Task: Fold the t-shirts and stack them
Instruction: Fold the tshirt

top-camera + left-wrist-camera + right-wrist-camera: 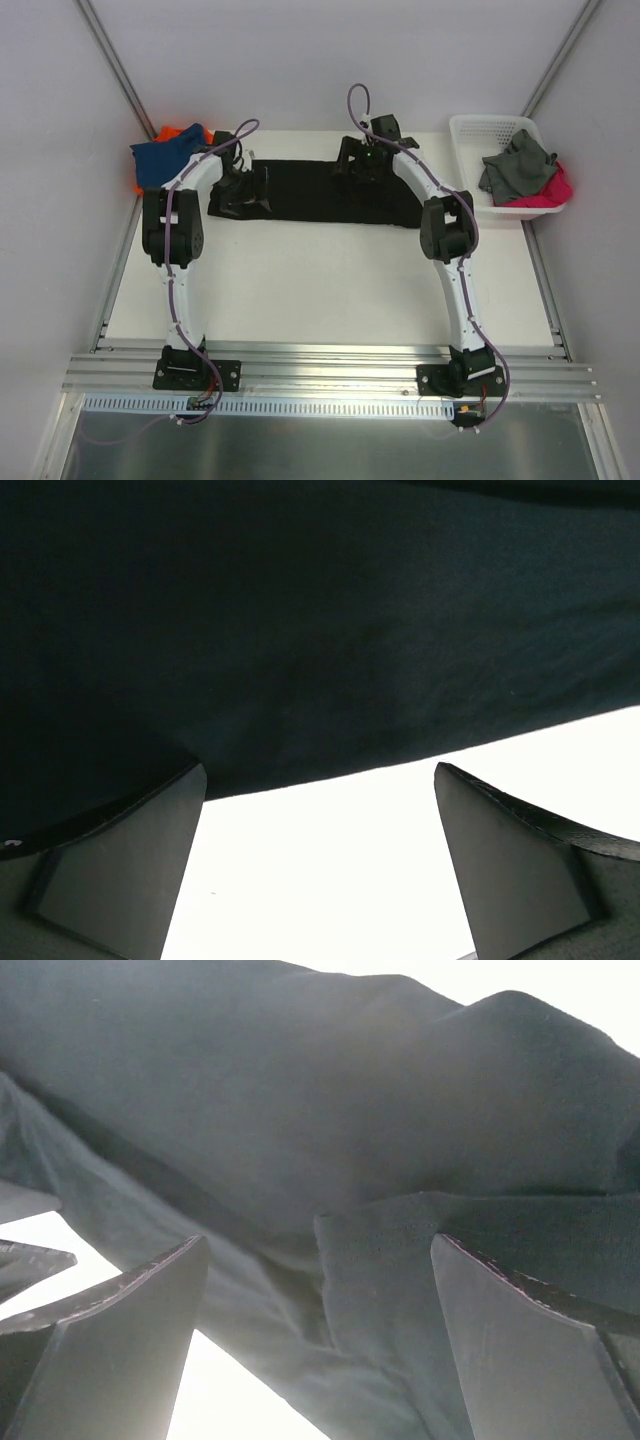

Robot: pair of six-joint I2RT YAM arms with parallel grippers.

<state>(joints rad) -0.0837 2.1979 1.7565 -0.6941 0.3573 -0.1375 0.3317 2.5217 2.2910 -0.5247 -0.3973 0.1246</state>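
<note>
The overhead view is bright, even and sharp, with only faint soft shadows on the white matte tabletop. In both wrist views that tabletop blows out to featureless glare. The black soft cloth t-shirt sinks into murky, low-contrast haze, and the dark wedge-shaped gripper fingers look backlit and slightly soft.

Over the black t-shirt: left fingers at one end, right fingers toward the other. Near the left fingers, on the outer side, a blue t-shirt on top of an orange t-shirt. Well away from the right fingers, a white basket with grey cloth and pink cloth inside. Under everything, a white surface.
</note>
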